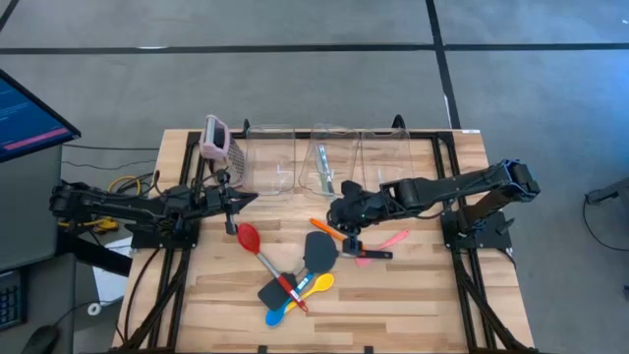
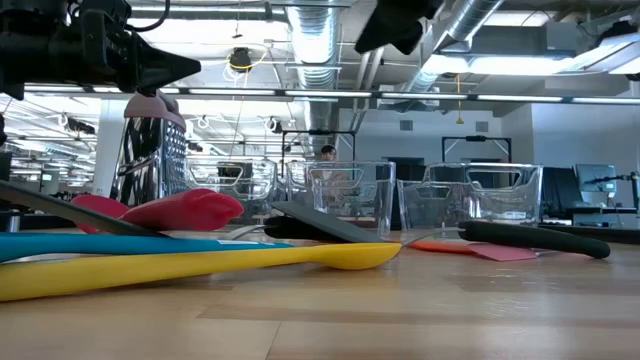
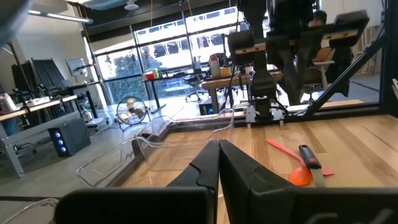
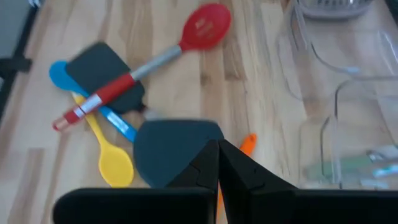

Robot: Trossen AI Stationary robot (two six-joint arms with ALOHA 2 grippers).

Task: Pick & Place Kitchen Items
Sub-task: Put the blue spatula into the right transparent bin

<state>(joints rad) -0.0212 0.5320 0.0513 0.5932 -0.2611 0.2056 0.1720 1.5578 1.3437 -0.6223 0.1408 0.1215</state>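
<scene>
Honestly the job looks barely started. Only one item seems put away: a clear-teal utensil point(image 1: 323, 167) standing in the middle of the three clear bins point(image 1: 331, 149) along the far edge of the table point(image 1: 423, 295). Everything else is loose on the wood. The red spoon point(image 1: 248, 237) lies with its bowl toward the left arm and its red-handled shaft running down into a heap made of a black spatula point(image 1: 278, 291), a blue spoon point(image 1: 277, 316) and a yellow spoon point(image 1: 319, 284), all crossing or touching each other. A second black spatula point(image 1: 320, 251) sits just up from that pile, an orange spatula point(image 1: 327, 228) pokes out beside it, and a pink spatula point(image 1: 391, 239) lies under the right arm next to a black handle point(image 1: 373, 255). The pink-topped grater point(image 1: 216, 139) stands by the left bin and isn't part of the sorting. The right gripper point(image 1: 340, 213) hangs over the table between the bins and the orange spatula; in its own wrist view the fingers are pressed together with nothing between them, so it isn't carrying anything. The left gripper point(image 1: 236, 202) waits near the grater, also pinched shut and empty. So roughly one down and seven or so to go, with the tangled pile probably the fiddliest bit, since lifting one piece could drag its neighbours.
</scene>
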